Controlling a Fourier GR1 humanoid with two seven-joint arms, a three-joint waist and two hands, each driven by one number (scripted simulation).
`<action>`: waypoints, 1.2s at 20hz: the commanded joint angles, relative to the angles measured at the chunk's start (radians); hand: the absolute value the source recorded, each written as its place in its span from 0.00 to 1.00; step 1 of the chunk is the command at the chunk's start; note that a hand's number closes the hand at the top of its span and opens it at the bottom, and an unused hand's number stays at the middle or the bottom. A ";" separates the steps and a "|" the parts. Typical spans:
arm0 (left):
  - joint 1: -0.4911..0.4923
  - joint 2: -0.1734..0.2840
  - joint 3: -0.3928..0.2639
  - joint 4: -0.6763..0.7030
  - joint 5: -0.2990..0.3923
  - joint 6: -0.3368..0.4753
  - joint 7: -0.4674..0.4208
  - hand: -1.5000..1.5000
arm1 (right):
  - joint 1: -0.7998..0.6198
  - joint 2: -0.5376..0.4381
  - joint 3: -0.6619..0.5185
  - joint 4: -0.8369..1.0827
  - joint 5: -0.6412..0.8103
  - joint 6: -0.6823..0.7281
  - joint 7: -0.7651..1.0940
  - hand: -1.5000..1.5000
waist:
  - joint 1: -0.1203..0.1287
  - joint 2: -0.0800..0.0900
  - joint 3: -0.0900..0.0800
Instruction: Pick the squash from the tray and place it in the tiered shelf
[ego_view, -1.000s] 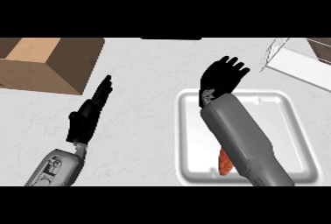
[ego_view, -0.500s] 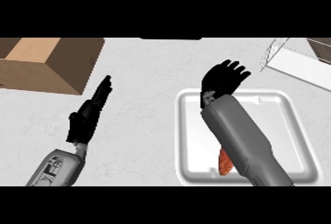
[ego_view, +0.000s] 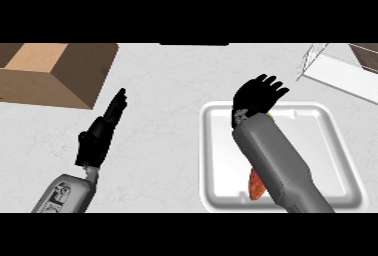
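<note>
— Where's the squash (ego_view: 256, 186)?
— In the tray (ego_view: 221, 150), on the near side of my right robot hand (ego_view: 258, 96), mostly under my forearm (orange end showing). Both that hand and my left robot hand (ego_view: 100, 135) are released, fingers straight.

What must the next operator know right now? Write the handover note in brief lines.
Right hand: open, fingers spread, over the far rim of the white rectangular tray, holding nothing.
Left hand: open, resting at the view's left, beside the brown cardboard box.
Orange squash: lies in the tray, mostly hidden under the right forearm.
White tiered shelf: at the upper right corner, beyond the tray.
Done: nothing picked.
Left: grasp the squash, lift it, place it in the shelf.
</note>
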 joint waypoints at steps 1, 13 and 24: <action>-0.006 0.005 0.014 -0.008 0.007 -0.016 0.017 0.50 | 0.003 0.017 -0.035 0.023 0.016 0.037 0.200 0.00 | -0.011 0.000 0.000; 0.006 0.000 0.041 -0.023 -0.007 -0.027 0.014 0.50 | 0.097 0.017 -0.012 0.010 0.015 0.004 0.173 0.00 | -0.008 0.002 0.000; 0.011 -0.008 0.055 -0.008 -0.016 -0.049 0.019 0.50 | 0.093 0.018 0.062 -0.049 0.011 0.117 0.160 1.00 | -0.012 -0.002 0.000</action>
